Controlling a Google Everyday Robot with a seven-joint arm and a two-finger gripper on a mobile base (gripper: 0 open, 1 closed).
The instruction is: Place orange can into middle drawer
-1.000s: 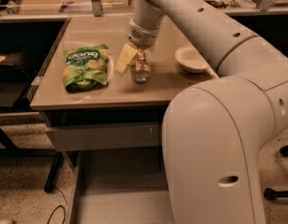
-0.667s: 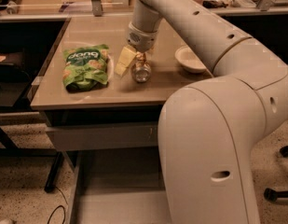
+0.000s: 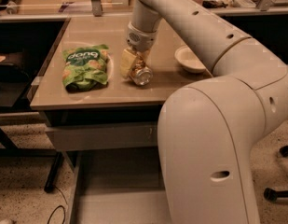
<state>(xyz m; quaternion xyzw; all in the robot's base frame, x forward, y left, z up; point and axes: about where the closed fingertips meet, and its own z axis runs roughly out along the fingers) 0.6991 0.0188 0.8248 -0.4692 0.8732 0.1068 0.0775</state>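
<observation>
While pincer (image 3: 134, 65) closes on orange can (image 3: 141, 74), can tilted between fingers, beside green bag (image 3: 85, 67).

Gripper (image 3: 136, 68) sits near the middle of the worktop (image 3: 83, 36), closing on the orange can (image 3: 140, 73). Only one cream finger (image 3: 126, 63) shows, the other is behind the can, and the can's label print is too small to read. The robot arm (image 3: 218, 139) covers the worktop's front-right corner, the right rim of the white bowl (image 3: 188, 59) and the right side of the middle drawer (image 3: 111, 190), and the picture's bottom edge cuts off the drawer's near end.
</observation>
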